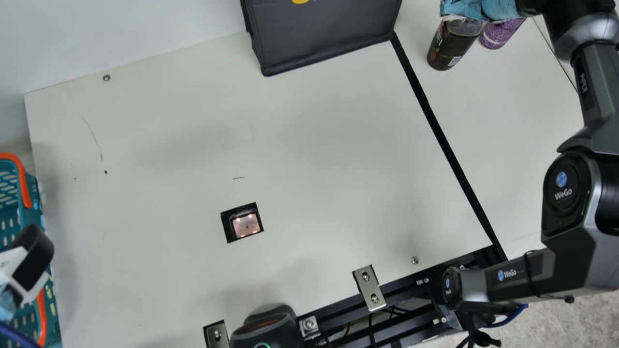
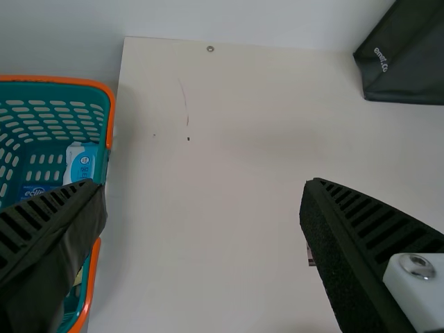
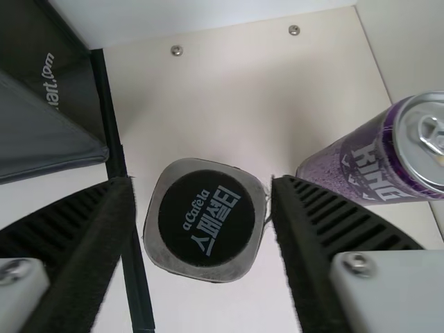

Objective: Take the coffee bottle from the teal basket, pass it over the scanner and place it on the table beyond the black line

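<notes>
Beyond the black line (image 1: pixel 449 149), the coffee bottle (image 3: pixel 206 220) is stood on the counter (image 1: pixel 309 145), flanked by the spread, ribbed right pincer (image 3: pixel 202 182); the left pincer (image 2: pixel 205 184) is also parted. By a skewed withdrawal, the round-cornered, flat-topped bottle could be tipped against the glossy metal can (image 3: pixel 368 159).

"WeGo" stood three times and "PiPER" once on the right arm (image 1: pixel 570 203), and the top of the coffee bottle (image 3: pixel 170 239) read "a Cafela 스페셜티". The purple can (image 3: pixel 329 166) bore "KING", and the dark bag (image 1: pixel 319 38) read "emart.co" in the left wrist view and "mart.com" in the right. On a blue pack (image 2: pixel 35 190) in the teal basket (image 2: pixel 59 80), the partly hidden lettering began "ecli".
</notes>
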